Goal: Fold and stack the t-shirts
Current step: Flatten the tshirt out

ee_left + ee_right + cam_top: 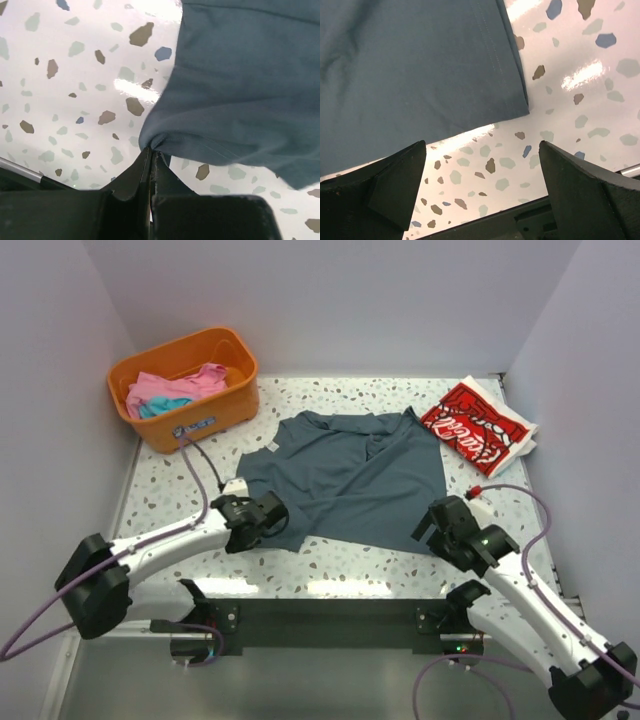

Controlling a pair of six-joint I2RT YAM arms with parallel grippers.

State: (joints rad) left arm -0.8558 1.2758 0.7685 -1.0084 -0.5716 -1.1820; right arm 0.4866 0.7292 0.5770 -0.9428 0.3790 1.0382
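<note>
The slate-blue t-shirt (345, 475) lies spread but rumpled in the middle of the worktop (330, 575), collar toward the left. Its near-left corner is pinched by the left tool (265, 518), whose fingers are pressed together on the cloth. Its near-right corner lies just ahead of the right tool (432, 525), which is spread wide and holds nothing.

A bare strip of worktop runs between the shirt's near side and the front edge. More bare surface lies to the shirt's left, and a narrower band behind its far side.

To the shirt's far right a folded red t-shirt (475, 427) with white lettering sits close to the side wall. Something white shows under its edge, and I cannot tell what it is. To the shirt's far left an orange basket (232, 358) stands by the other wall and holds bunched pink cloth (165, 388) and turquoise cloth (160, 407), whose shapes cannot be made out.

Only the left wrist view shows the cloth puckered at the left tool's (151, 156) tips. Only the right wrist view shows the stitched corner clear of the right tool's (481, 165) fingers. Whether those fingers touch the worktop cannot be told.
</note>
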